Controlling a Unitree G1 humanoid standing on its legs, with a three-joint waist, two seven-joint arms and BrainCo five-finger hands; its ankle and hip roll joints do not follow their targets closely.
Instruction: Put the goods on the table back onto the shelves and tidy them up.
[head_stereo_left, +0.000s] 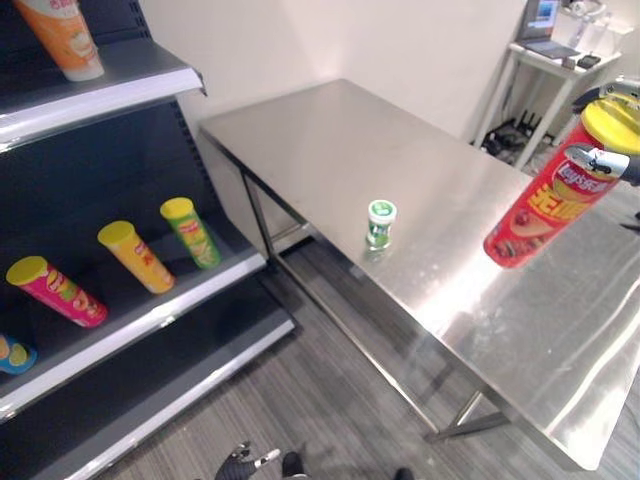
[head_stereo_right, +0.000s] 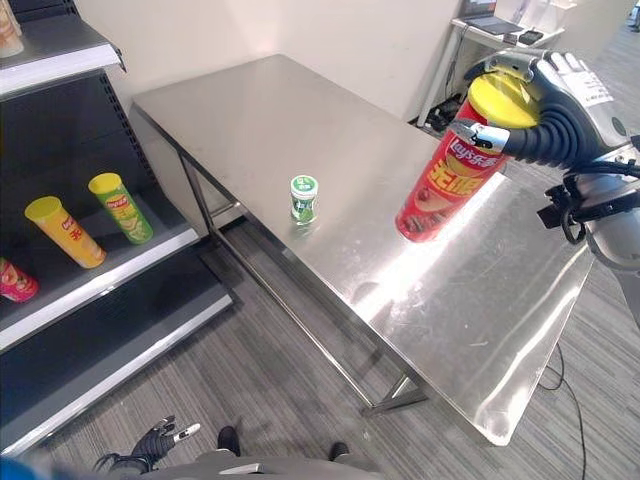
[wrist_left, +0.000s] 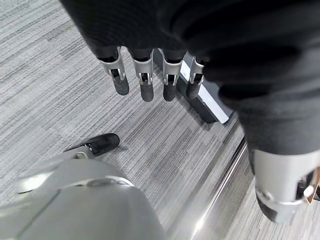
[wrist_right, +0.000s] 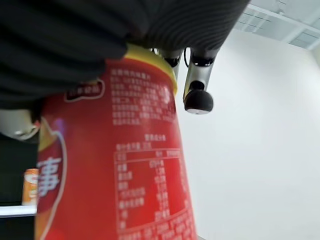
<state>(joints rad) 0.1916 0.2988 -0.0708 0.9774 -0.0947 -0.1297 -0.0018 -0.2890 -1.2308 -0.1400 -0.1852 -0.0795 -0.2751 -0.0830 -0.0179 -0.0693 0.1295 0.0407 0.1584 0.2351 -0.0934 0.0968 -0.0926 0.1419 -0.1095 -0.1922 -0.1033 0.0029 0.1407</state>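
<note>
Red can: clamped near yellow lid in right robot hand, above worktop, long axis tilted, base toward shelves, well apart. Green jar on worktop. Left robot hand relaxed, low, idle.

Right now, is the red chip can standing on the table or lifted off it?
Lifted. The right hand grips the red chip can near its yellow lid, tilted, its base above the table.
</note>
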